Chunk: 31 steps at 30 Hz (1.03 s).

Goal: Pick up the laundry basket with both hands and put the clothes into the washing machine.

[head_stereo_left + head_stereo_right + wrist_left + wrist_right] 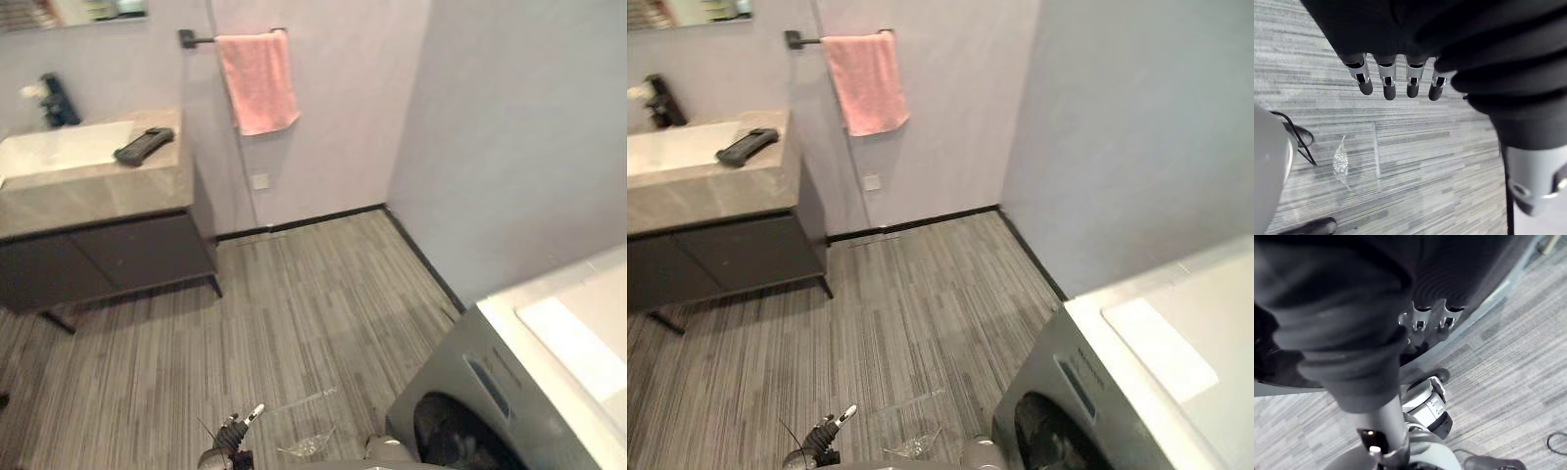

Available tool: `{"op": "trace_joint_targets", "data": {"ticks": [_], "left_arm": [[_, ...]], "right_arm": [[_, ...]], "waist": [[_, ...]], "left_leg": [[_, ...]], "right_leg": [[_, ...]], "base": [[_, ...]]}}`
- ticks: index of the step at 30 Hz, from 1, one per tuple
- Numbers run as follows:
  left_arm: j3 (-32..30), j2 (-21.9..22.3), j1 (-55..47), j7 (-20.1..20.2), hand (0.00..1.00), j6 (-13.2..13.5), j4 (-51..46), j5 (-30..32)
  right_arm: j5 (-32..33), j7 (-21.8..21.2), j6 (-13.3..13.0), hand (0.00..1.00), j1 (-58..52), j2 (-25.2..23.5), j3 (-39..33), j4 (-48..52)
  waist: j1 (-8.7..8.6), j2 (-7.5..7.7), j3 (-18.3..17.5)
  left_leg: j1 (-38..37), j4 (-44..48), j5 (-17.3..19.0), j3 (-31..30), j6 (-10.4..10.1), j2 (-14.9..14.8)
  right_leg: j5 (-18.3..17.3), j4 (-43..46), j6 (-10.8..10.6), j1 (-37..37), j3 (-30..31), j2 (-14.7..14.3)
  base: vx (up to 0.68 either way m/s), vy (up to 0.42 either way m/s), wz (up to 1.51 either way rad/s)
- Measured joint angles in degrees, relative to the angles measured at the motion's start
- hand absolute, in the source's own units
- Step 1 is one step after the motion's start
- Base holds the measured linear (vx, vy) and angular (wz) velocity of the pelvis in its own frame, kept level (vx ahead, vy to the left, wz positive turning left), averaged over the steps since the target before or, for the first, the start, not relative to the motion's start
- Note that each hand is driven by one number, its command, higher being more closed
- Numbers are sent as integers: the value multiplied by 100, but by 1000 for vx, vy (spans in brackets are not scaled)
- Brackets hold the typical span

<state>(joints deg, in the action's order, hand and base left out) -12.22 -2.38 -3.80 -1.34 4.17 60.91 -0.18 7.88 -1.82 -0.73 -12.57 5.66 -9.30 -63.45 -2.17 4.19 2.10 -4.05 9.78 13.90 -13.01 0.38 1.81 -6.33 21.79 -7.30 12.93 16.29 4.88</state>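
Bathroom with a grey striped floor (294,313) — furthest left of the washing machine (470,377) is a dark vanity (98,250) against the wall. Next comes a pink towel (257,83) on a rail between the vanity and the machine, and the machine itself sits at the right, front facing the open floor. Progress is hard to call. The drum opening (446,436) is dark with something lumpy inside, which could be the clothes already loaded, but I honestly can't tell. Neither hand has the laundry basket, so either the carrying is finished or it hasn't started. I'd lean to the first, given how close the robot stands to the machine. Left hand (1387,73) hangs over bare floor left of the machine, fingers straight and relaxed, gripping nothing; a little clear plastic scrap (1341,161) lies on the floor below it. Right hand (1422,318) is right up by the machine's round door rim, fingers straight too, empty — whether the tips touch the rim I can't tell.
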Motion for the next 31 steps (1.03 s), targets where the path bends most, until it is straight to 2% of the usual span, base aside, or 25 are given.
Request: {"op": "trace_joint_targets", "data": {"ticks": [1, 2, 3, 4, 6, 7, 9, 10, 12, 14, 15, 16, 17, 19, 21, 22, 24, 25, 28, 31], "left_arm": [[-80, 98, -22, 10, 0, -1, 14, 139], [-132, 176, -18, 10, 0, 8, 9, 181], [-237, 285, -37, 1, 0, 1, 15, 243], [-336, 325, -43, 3, 0, -42, 46, 269], [-357, 389, -3, 6, 0, -46, 41, 310], [-308, 398, 46, 10, 0, -55, 77, 310], [-238, 326, 46, 6, 0, -49, 92, 310], [-102, 195, 25, 1, 0, -49, 84, 309], [-72, 85, -68, -11, 0, -56, 78, 307], [-103, -26, -200, -36, 0, -64, -94, 299], [-99, -24, -199, -53, 0, -60, -156, 301], [-98, 3, -218, -96, 0, -51, -244, 289], [-91, 40, -273, -142, 0, -36, -295, 279], [-91, 22, -282, -144, 0, -30, -284, 239], [-90, 40, -290, -140, 0, -25, -220, 236], [-142, 26, -311, -148, 0, -29, -148, 223], [-234, -26, -403, -162, 0, -29, -51, 87], [-236, -25, -421, -163, 0, -29, -13, 66], [-229, -31, -426, -142, 0, -50, 131, -2], [-92, -33, -406, -127, 0, -49, 226, -47]], "right_arm": [[114, -192, 146, 0, -135, 80, 42, -113], [121, -208, 196, 0, -200, 59, 43, -232], [96, -228, 236, 0, -232, 82, 68, -333], [22, -380, 262, 0, -235, 163, 327, -343], [51, -414, 236, 0, -335, 129, 251, -424], [55, -408, 229, 0, -334, 102, 168, -517], [54, -411, 236, 0, -301, 44, 100, -619], [57, -404, 237, 0, -279, -11, 69, -749], [58, -400, 237, 0, -274, -69, 66, -816], [58, -412, 238, 0, -268, -111, 110, -815], [58, -422, 237, 0, -265, -98, 110, -800], [63, -453, 224, 0, -278, -67, 102, -773], [103, -459, 153, 0, -334, -72, 77, -751], [101, -407, 126, 0, -329, -61, 64, -746], [102, -261, 120, 0, -309, -64, -40, -716], [116, -182, 113, 0, -243, -97, -109, -703], [113, -174, 72, 0, -234, -87, -276, -706], [115, -147, 71, 0, -246, -76, -399, -707], [119, -88, 63, 0, -329, -18, -448, -720], [105, -106, 69, 0, -347, -5, -447, -725]], "waist": [[-26, -182, -28], [-8, -281, -24], [-2, -452, -10], [-12, -493, 9], [-36, -497, 18], [-67, -489, 18], [-70, -440, -12], [-39, -357, -41], [-29, -330, -64], [-16, -241, -18], [-2, -245, 40], [28, -331, 139], [64, -362, 154], [43, -338, 111], [-10, -410, 35], [18, -302, -37], [-14, -296, -96], [-18, -346, -130], [-43, -418, -275], [-74, -426, -313]], "left_leg": [[19, 43, -27, 211, -163, -256], [-54, -30, -31, 297, -170, -370], [-140, -233, -131, 375, -347, -596], [-159, -317, -315, 358, -648, -705], [-188, -280, -466, 346, -897, -770], [-215, -249, -478, 247, -925, -777], [-243, -189, -479, 24, -927, -774], [-158, -90, -475, -127, -933, -765], [93, 190, -450, -198, -958, -724], [898, 1590, -401, -97, -992, -529], [1056, 1990, -402, -39, -991, -500], [1222, 2404, -404, 91, -987, -505], [1260, 2498, -407, 425, -983, -587], [1121, 2038, -324, 978, -805, -720], [784, 887, -55, 1477, -364, -763], [617, 307, -286, 1613, -410, -644], [375, -398, -708, 1715, -422, -526], [218, -749, -868, 1712, -423, -478], [23, -1309, -1088, 1721, -467, -470], [23, -1359, -1113, 1696, -473, -486]], "right_leg": [[-129, -3, 151, -28, -259, -121], [-134, 2, 163, -49, -313, -202], [-152, 6, 247, -94, -424, -354], [-165, -14, 305, -132, -497, -452], [-170, -110, 336, -277, -594, -484], [-157, -218, 346, -421, -686, -467], [-151, -369, 347, -685, -895, -397], [-155, -486, 351, -772, -1028, -349], [-195, -593, 375, -778, -1149, -311], [-202, -669, 402, -815, -1210, -287], [-166, -645, 456, -886, -1274, -284], [-180, -566, 440, -958, -1326, -282], [-248, -463, 413, -978, -1332, -257], [-268, -476, 372, -970, -1411, -149], [-212, -514, 306, -861, -1511, -46], [-164, -615, 298, -784, -1451, 39], [30, -874, 260, -840, -1418, 142], [125, -1063, 266, -889, -1425, 171], [283, -1461, 257, -994, -1448, 164], [364, -1616, 225, -1055, -1470, 145]], "base": [[293, -419, 78], [252, -284, 47], [209, -248, -3], [186, -227, -5], [154, -135, 13], [117, -29, 32], [83, 15, 68], [46, 21, 73], [10, 22, 49], [-20, 4, 57], [-44, -8, 51], [-107, 21, 33], [-157, 65, 29], [-132, 93, 29], [-130, 79, 46], [-102, 31, 26], [-53, 22, 16], [-71, 37, 12], [-11, 26, -3], [5, 3, -2]]}}
